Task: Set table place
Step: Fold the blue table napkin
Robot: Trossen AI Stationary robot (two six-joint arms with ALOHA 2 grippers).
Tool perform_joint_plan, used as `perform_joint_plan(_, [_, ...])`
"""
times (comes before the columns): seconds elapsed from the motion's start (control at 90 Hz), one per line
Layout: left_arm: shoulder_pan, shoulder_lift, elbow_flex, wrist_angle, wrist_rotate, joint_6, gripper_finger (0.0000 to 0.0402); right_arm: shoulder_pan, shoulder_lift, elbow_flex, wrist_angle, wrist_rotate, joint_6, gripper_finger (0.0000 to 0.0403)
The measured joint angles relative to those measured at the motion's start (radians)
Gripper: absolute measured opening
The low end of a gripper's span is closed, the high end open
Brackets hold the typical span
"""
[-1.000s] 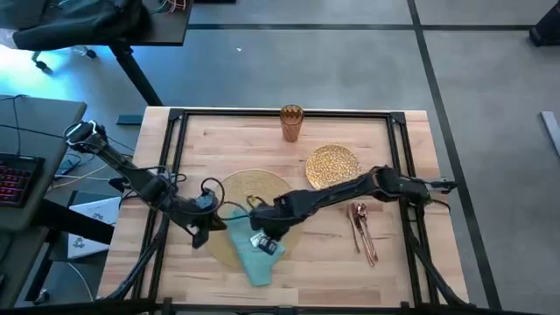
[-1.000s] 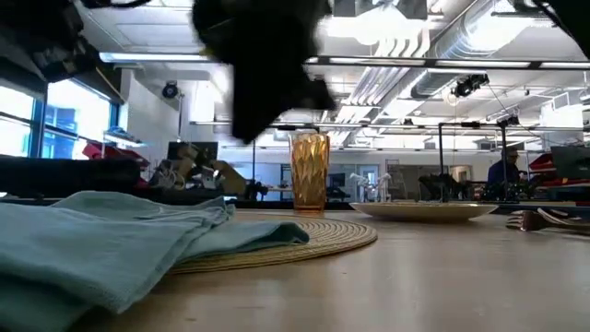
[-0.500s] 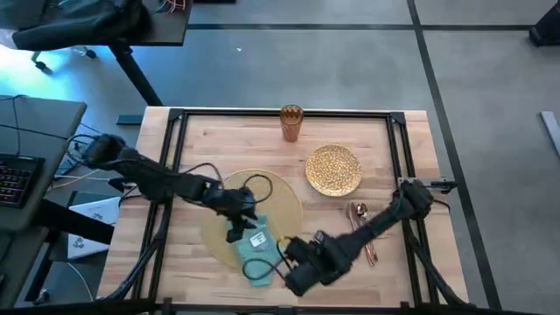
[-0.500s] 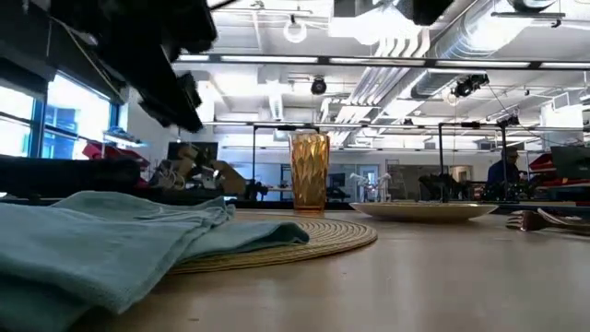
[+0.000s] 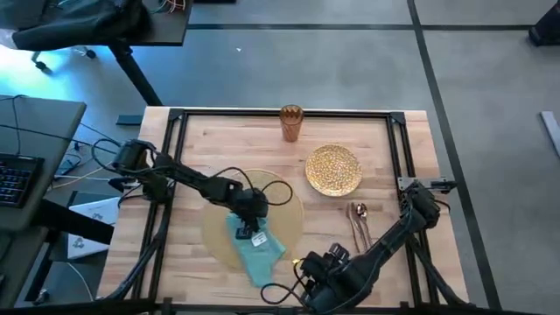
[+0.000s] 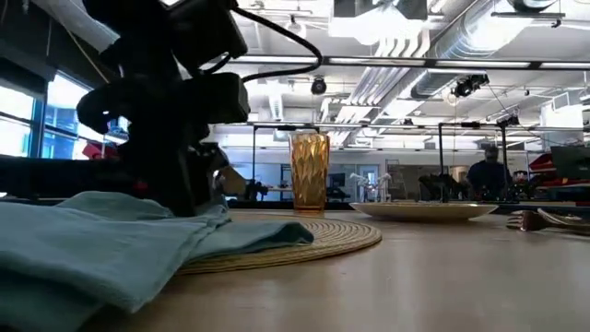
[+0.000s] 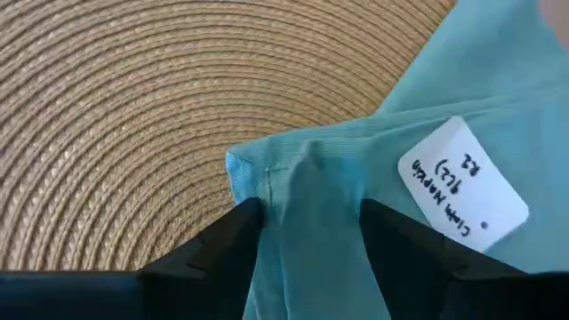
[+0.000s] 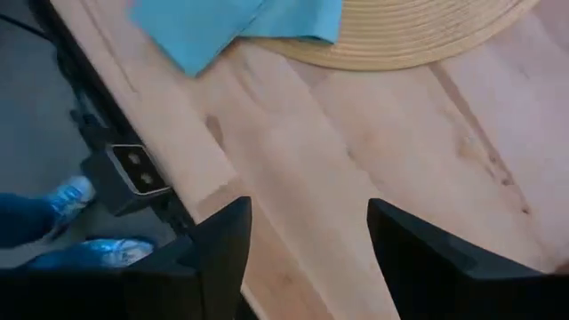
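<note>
Left end effector [image 7: 307, 236] points down, fingers parted astride teal napkin [image 7: 427, 133] fold on placemat [image 7: 133, 107].

Crowded middle, open far-left corner

The left tool [image 5: 251, 226] sits on the napkin [image 5: 259, 252] over the placemat [image 5: 276, 203]; plate [image 5: 333, 169], cup [image 5: 291, 122] and cutlery [image 5: 361, 224] fill the right half. Bare surface [image 5: 206, 140] lies at the far left, and the right tool [image 5: 308, 273] hangs at the near edge.

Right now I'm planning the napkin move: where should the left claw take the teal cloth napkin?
Take the teal cloth napkin at its raised corner fold on the woven round placemat, from above; the left claw already straddles that ridge.
</note>
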Motion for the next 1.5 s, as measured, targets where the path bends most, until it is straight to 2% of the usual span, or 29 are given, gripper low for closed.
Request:
perform_joint_plan(0.167, [-0.032,-0.023,0.073,-0.134,-0.022,0.0,0.0184,-0.001,0.0,0.0,-0.017,0.009,0.0,0.0211])
perform_joint_plan(0.3, [-0.073,-0.064,0.122,-0.23,-0.026,0.105,0.018,-0.008,0.0,0.0,-0.014,0.017,-0.001,0.0211])
perform_joint_plan(0.433, [-0.096,-0.075,0.123,-0.232,-0.188,0.138,0.0176,-0.014,0.0,0.0,-0.016,0.033,-0.008,0.0211])
perform_joint_plan(0.478, [-0.083,-0.068,0.123,-0.219,-0.208,0.126,0.0176,-0.015,0.0,0.0,-0.018,0.031,-0.001,0.0211])
perform_joint_plan(0.689, [0.001,-0.002,0.123,-0.18,-0.05,0.016,0.0197,-0.014,0.0,0.0,-0.025,0.023,0.034,0.0211])
perform_joint_plan(0.922, [0.026,0.072,0.125,-0.171,-0.025,0.002,0.0201,-0.013,0.0,0.0,-0.025,0.021,0.045,0.0211])
perform_joint_plan(1.056, [0.004,0.076,0.126,-0.16,-0.029,0.021,0.0167,-0.013,0.0,0.0,-0.025,0.019,0.045,0.0211])
perform_joint_plan(1.411, [-0.036,0.05,0.121,-0.162,-0.015,0.037,0.0013,-0.014,0.0,0.0,-0.034,0.034,0.045,0.0211])
perform_joint_plan(1.5, [-0.043,0.011,0.12,-0.17,-0.018,0.037,0.0005,-0.018,0.0,0.0,-0.036,0.038,0.052,0.0211])
